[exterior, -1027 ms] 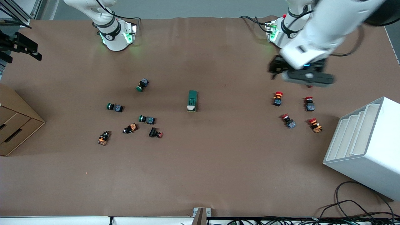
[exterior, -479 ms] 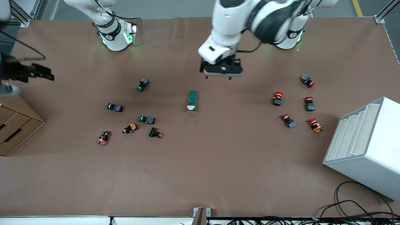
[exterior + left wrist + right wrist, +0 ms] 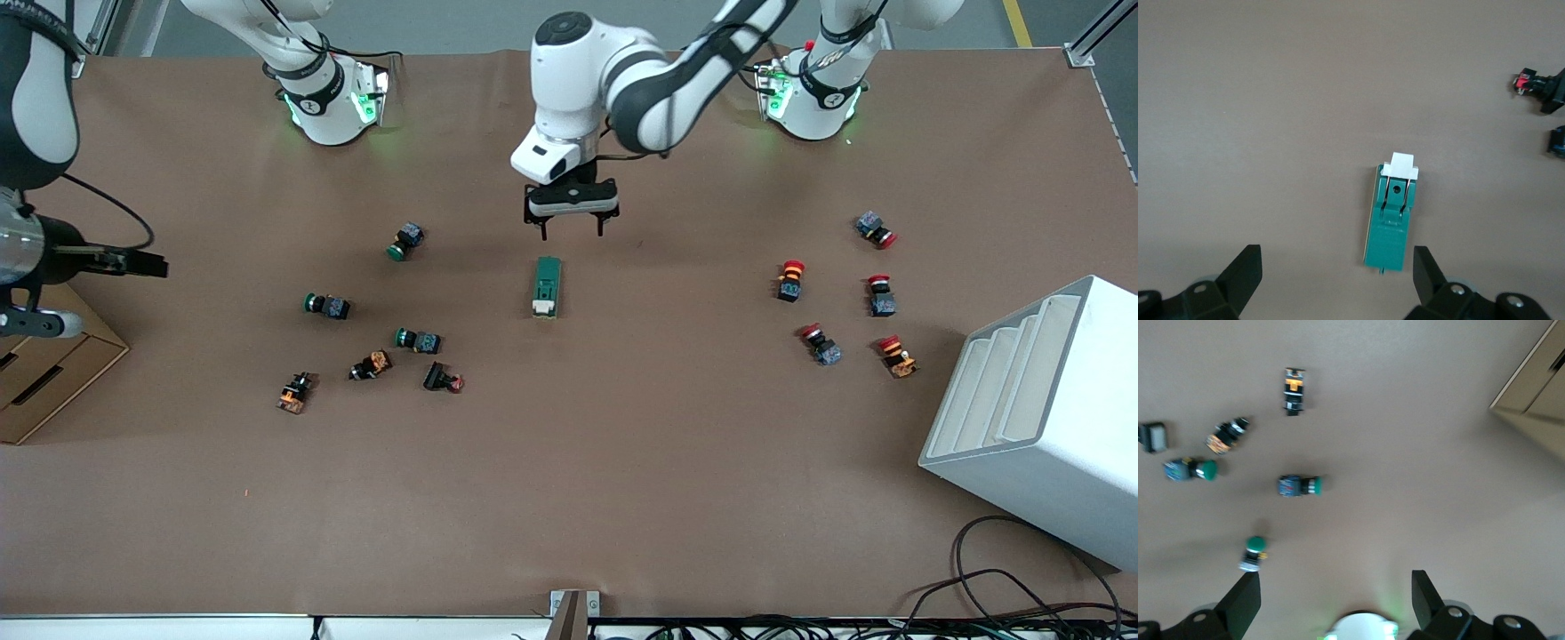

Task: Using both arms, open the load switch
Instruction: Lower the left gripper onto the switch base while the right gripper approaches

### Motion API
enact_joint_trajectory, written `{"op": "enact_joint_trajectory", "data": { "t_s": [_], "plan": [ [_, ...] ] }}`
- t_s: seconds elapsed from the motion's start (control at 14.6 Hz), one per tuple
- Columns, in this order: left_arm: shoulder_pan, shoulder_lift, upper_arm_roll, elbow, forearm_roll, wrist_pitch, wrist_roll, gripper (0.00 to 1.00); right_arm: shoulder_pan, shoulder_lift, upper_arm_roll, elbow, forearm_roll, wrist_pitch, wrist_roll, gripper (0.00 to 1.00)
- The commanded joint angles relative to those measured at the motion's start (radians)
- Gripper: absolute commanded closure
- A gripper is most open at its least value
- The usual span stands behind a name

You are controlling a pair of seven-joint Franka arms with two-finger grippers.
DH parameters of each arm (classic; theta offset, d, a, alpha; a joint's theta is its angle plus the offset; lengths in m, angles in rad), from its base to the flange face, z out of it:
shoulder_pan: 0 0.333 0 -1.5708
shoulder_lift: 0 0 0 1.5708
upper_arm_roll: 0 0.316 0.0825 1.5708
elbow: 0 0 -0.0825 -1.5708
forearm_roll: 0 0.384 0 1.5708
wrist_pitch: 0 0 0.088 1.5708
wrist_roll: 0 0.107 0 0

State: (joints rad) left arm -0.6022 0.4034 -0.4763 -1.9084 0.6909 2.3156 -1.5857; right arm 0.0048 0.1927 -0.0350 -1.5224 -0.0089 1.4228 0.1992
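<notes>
The load switch (image 3: 547, 287) lay flat on the brown worktop (image 3: 569, 462) about midway between the two arms' ends, its long axis running toward the front camera and its white lever (image 3: 543, 308) at the nearer end. The left hand (image 3: 572, 228) hovered over the bare worktop just off the switch's green end, fingers spread wide and empty; in the left wrist view the switch (image 3: 1391, 219) sat between the two fingertips (image 3: 1245, 270), slightly toward one of them. The right hand (image 3: 142, 264) hung high over the open worktop at the right arm's end, the cardboard box (image 3: 44, 356) off to one side, fingers apart and holding nothing, with green-capped push buttons (image 3: 1298, 486) scattered below it. The switch looked like a small, light, rigid plastic block, likely to slide on the smooth covering if pushed from one side only. A sound hold would probably be one hand clamping the long green flanks near the lever-free end, leaving the white lever clear for the other hand to pull or flip.
</notes>
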Motion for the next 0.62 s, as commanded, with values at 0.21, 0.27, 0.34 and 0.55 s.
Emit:
{"op": "enact_joint_trajectory", "data": {
  "t_s": [0.21,0.27,0.34,0.55],
  "plan": [
    [-0.106,0.188,0.002,0.014,0.485,0.013,-0.449,0.00,0.170,0.092,0.003,0.005,0.139,0.062,0.622,0.00],
    [-0.111,0.221,0.002,0.014,0.575,0.013,-0.533,0.00,0.222,0.118,0.003,0.007,0.142,0.092,0.773,0.00],
    [-0.116,0.244,0.002,0.012,0.649,0.013,-0.589,0.00,0.266,0.138,0.003,0.007,0.145,0.123,0.883,0.00],
    [-0.117,0.302,0.002,0.005,0.867,0.010,-0.744,0.00,0.386,0.201,0.003,0.013,0.171,0.217,1.226,0.00]
  ]
}}
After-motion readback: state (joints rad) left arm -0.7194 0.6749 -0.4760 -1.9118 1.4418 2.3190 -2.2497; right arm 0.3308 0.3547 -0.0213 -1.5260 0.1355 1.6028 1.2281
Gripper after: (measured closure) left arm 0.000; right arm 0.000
